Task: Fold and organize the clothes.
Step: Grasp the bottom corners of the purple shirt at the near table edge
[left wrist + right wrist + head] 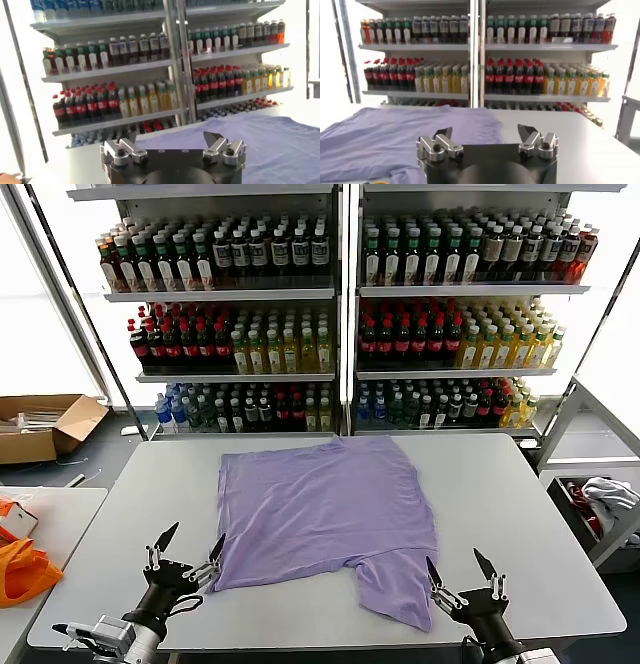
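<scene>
No legible text or labels.

T-shirt [320, 514] | lavender, spread flat | table centre | seemingly face-down

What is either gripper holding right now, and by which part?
Nothing is held. The left gripper and right gripper both stand open near the table's front edge, clear of the lavender T-shirt lying flat on the table.
</scene>
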